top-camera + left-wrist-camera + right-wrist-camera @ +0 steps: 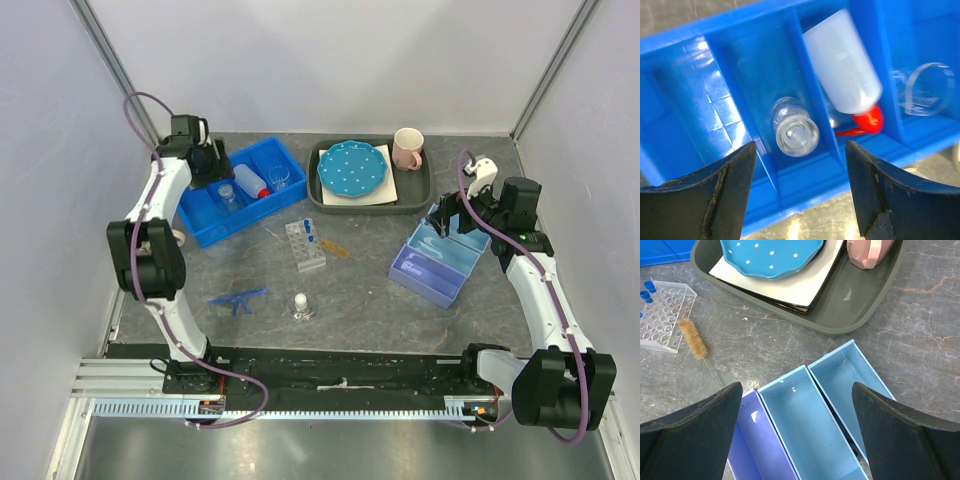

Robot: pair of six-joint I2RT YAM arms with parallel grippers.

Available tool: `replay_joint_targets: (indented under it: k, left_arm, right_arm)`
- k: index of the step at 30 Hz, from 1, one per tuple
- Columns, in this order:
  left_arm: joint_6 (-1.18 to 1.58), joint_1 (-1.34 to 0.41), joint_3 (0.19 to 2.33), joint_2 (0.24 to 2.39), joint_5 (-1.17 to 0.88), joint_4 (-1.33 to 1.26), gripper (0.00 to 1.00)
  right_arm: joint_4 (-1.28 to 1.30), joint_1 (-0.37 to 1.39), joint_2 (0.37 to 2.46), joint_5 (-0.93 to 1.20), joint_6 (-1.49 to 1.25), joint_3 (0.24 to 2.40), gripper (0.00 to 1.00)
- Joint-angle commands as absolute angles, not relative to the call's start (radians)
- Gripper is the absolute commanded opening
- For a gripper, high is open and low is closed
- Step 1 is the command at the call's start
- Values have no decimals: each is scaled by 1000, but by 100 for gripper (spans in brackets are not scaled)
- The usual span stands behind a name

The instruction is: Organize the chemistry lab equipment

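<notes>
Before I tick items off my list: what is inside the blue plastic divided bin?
In separate compartments of the bin: a small clear glass vessel, a white squeeze bottle with red nozzle lying down, and a clear glass beaker. Whatever lies beneath the bottle is covered.

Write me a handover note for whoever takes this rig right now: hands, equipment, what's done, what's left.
Left hand: open above the blue bin, holding nothing.
Right hand: open and empty, above the pale blue boxes.
Done: squeeze bottle, glass vial and beaker are in separate compartments of the bin.
To do: test-tube rack, safety glasses and small flask are out on the table, with a brush beside the rack.
</notes>
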State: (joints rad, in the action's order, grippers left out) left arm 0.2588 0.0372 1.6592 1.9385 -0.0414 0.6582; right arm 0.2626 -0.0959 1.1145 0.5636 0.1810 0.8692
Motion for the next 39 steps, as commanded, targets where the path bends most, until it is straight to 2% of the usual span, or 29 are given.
replay_joint_targets:
  k: [1, 6, 11, 17, 25, 31, 33, 39]
  left_arm:
    - [259, 40, 1617, 1691, -124, 598, 78]
    - [294, 38, 1432, 1498, -244, 533, 78]
    - [304, 31, 1182, 1270, -426, 442, 78]
    - [298, 28, 926, 1008, -627, 344, 78]
    - [314, 26, 716, 792, -722, 281, 78]
    - [350, 11, 661, 813, -822, 278, 79]
    - [351, -83, 676, 837, -799, 319, 79]
    - [357, -446, 755, 888, -392, 446, 80]
  right_arm:
    - [235, -100, 1094, 601, 209, 868, 98]
    - [223, -101, 1031, 705, 250, 847, 98]
    - [218, -101, 959, 973, 325, 796, 98]
    - [305, -101, 991, 1326, 498, 755, 98]
    - [425, -81, 1035, 1329, 640, 756, 98]
    - [437, -25, 1072, 1259, 667, 755, 98]
    - [437, -26, 1078, 1250, 670, 755, 98]
    - [437, -26, 1077, 1226, 678, 752, 98]
